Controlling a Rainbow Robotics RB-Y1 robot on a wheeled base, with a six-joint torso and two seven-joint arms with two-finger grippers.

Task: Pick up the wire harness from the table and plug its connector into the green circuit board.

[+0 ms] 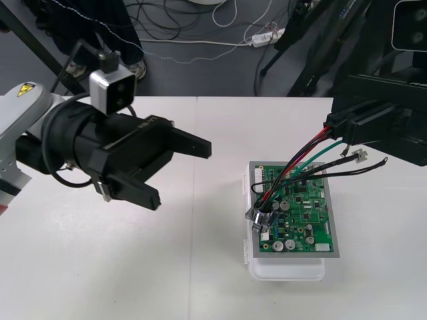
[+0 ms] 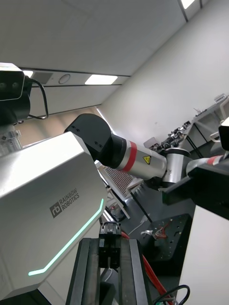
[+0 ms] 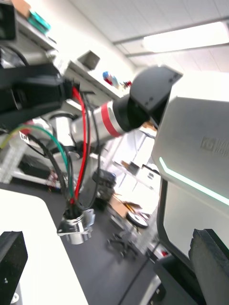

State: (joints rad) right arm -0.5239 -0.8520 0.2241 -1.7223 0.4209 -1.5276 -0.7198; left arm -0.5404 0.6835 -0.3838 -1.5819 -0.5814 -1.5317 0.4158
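The wire harness hangs from my right gripper (image 1: 338, 131), which is shut on its plug end above the board's far right corner. In the right wrist view the small black plug (image 2: 110, 232) sits pinched between the fingers (image 2: 90, 267). Red, green and black wires (image 1: 300, 160) slope down to the round metal socket (image 1: 263, 217), which is over the left part of the green circuit board (image 1: 303, 213). My left gripper (image 1: 181, 172) is open, raised over the table left of the board. In the left wrist view the socket (image 3: 76, 228) dangles ahead of the left gripper's fingers (image 3: 12, 259).
The board rests on a white base (image 1: 287, 270) at the right of the table. Two loose wire ends (image 1: 358, 155) stick out past the board's far right corner. Bare table (image 1: 120, 267) spreads out left of and in front of the board.
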